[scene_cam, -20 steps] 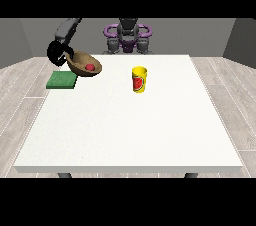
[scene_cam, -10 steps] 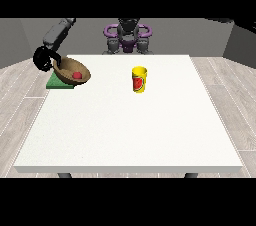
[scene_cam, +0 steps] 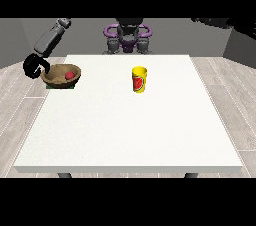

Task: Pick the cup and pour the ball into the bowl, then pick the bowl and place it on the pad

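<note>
Toward the middle of the desk (scene_cam: pixel 130 135), slightly nearer its far edge, the yellow cup (scene_cam: pixel 139 79) stands upright and apart from everything else. It looks light and rigid; its smooth wall would likely be taken from the side. At the far corner of the desk at the view's left, the brown bowl (scene_cam: pixel 61 76) sits over the green pad (scene_cam: pixel 73 86), whose edge shows beneath it. The red ball (scene_cam: pixel 69 75) lies inside the bowl. The bowl appears stiff and shallow, so it is best held at the rim and kept level. The hand at the view's left (scene_cam: pixel 32 66) has curled fingers at the bowl's outer rim, apparently gripping it. The other hand is partly visible at the view's upper right edge.
</note>
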Controlling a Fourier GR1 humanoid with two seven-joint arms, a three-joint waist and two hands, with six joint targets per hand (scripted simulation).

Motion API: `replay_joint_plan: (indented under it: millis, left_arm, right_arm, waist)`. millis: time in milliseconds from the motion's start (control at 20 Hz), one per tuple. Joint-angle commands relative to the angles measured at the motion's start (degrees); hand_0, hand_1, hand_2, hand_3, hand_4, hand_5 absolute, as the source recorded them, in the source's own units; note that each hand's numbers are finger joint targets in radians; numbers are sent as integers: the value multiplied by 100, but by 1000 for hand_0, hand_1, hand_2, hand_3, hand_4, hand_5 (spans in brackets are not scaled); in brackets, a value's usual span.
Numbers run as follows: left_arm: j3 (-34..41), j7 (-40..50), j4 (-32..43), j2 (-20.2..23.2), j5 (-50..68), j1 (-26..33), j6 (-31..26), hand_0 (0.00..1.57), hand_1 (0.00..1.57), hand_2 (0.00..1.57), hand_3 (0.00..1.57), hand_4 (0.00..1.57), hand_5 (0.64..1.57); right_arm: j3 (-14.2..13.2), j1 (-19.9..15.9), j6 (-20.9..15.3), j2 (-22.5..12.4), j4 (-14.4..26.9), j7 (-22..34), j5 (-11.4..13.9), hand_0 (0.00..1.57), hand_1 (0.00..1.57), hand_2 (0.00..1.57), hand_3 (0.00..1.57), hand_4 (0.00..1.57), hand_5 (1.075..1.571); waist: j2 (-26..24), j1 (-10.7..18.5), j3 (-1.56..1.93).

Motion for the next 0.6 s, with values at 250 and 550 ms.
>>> replay_joint_plan:
  millis: [250,550]
  left_arm:
    - [199,205,-479,-14,411,541,-208,0,0,0,0,696,1557]
    - [434,234,-286,191,667,582,-334,0,0,0,0,683,1557]
  right_arm:
    - [-25,-138,319,-448,784,-444,158,1571,1571,1571,0,981,1569]
    - [139,18,441,-303,990,-775,328,1571,1571,1571,822,999,1565]
  waist:
    - [-10,104,-8]
    - [45,33,-8]
